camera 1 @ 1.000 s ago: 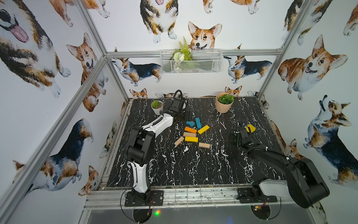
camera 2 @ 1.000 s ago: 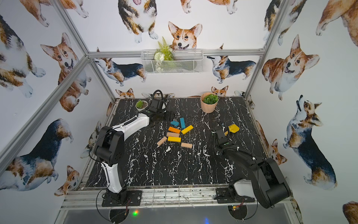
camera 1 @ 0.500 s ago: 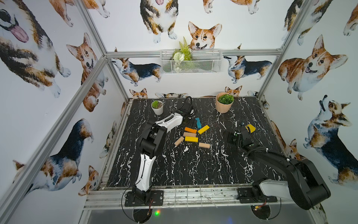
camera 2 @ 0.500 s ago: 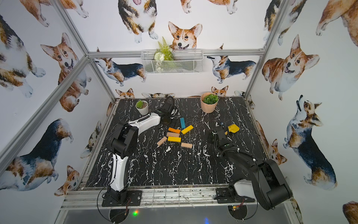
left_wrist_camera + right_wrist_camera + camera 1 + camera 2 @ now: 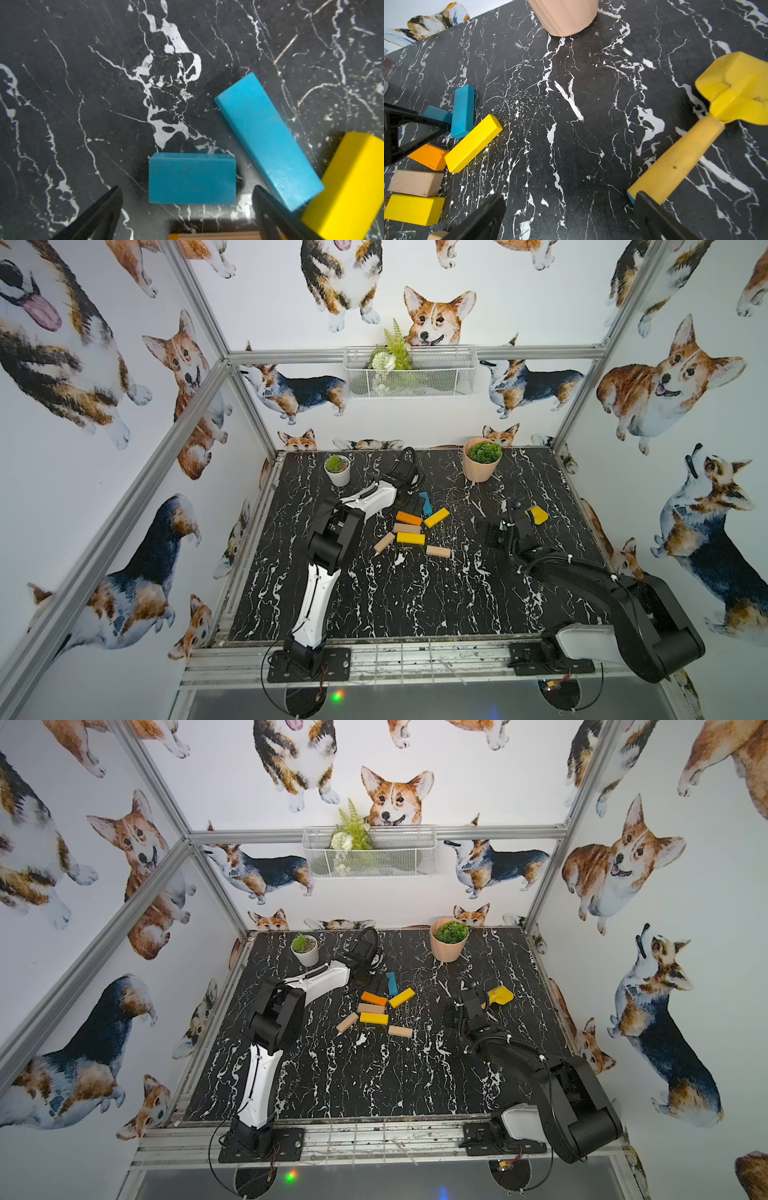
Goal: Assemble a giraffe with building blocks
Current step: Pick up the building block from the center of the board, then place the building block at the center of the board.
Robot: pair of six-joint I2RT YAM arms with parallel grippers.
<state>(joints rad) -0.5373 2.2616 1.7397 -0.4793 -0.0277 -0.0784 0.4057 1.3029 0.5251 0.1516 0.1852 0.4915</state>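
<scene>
The left tool (image 5: 186, 188) hangs with its jaws spread either side of the short teal block (image 5: 192, 178), touching neither face as far as I can see. The building blocks (image 5: 409, 527) lie loosely clustered mid-counter (image 5: 415, 605), toward the far side. To take it cleanly I'd drop straight, centre it, and mind the long teal block (image 5: 268, 139) just beside one jaw. The right tool (image 5: 570, 195) sits wide apart, empty, well to the right

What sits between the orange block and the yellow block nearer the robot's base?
A tan block lies between the orange block and that yellow block, clearest in both top views.
</scene>
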